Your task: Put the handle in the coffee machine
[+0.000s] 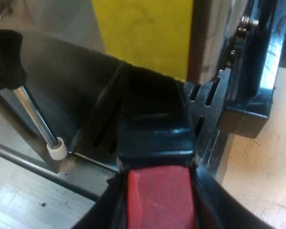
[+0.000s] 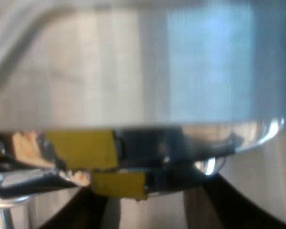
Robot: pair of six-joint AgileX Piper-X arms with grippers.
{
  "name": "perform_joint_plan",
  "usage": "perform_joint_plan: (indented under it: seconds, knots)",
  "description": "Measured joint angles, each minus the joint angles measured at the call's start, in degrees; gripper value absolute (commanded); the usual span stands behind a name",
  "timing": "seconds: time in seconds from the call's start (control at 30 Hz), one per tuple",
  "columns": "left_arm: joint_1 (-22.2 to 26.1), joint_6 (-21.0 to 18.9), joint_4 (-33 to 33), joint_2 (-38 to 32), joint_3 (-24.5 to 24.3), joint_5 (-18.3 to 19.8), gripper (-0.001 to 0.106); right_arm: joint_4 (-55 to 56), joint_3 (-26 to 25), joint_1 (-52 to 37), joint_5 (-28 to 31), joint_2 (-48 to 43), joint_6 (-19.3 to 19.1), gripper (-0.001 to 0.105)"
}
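Left wrist view: left gripper [image 1: 157,193] clamped on handle [image 1: 152,124], likely to steer it into machine [image 1: 214,95].
Right gripper [image 2: 152,191]: fingers apart, empty.

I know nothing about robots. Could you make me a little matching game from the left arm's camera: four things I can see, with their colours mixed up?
Things:
1. handle's end
2. rod's tip
3. knob atop the rod
4. patch beyond the handle

Colours:
A. yellow
B. black
C. red
D. white

Pairs: 1-C, 2-D, 3-B, 4-A
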Motion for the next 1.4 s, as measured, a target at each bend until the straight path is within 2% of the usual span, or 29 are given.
perform_joint_plan:
  seconds: [0.57, 0.7, 0.77, 0.8, 0.93, 1.23, 1.4]
  knots:
    - [0.0, 0.5, 0.2, 0.0, -0.2, -0.3, 0.001, -2.1, 0.1, -0.1, -0.3, 0.6, -1.2, 0.024]
    - [0.0, 1.7, 0.2, 0.0, -0.1, -0.8, 0.046, -3.4, 0.1, -0.1, -0.2, 0.6, -4.2, 0.024]
    - [0.3, 3.2, 1.1, -0.3, -0.1, -0.2, 0.058, -3.7, 0.1, -0.1, 0.0, 0.6, -4.9, 0.024]
    - [0.3, 3.5, 1.5, -0.6, -0.1, 0.0, 0.060, -3.7, 0.1, -0.1, 0.0, 0.6, -5.0, 0.024]
    - [0.5, 4.4, 1.8, -1.8, -0.5, 1.0, 0.061, -4.2, 0.0, -0.2, 0.3, 0.9, -5.8, 0.024]
    - [0.5, 4.5, 2.4, -4.8, -0.6, -0.8, 0.061, -4.9, 0.0, -0.2, 0.3, 1.1, -6.3, 0.024]
    - [0.8, 4.5, 5.2, -7.2, -0.6, -1.3, 0.061, -4.9, 0.0, -0.2, 0.3, 1.1, -6.5, 0.024]
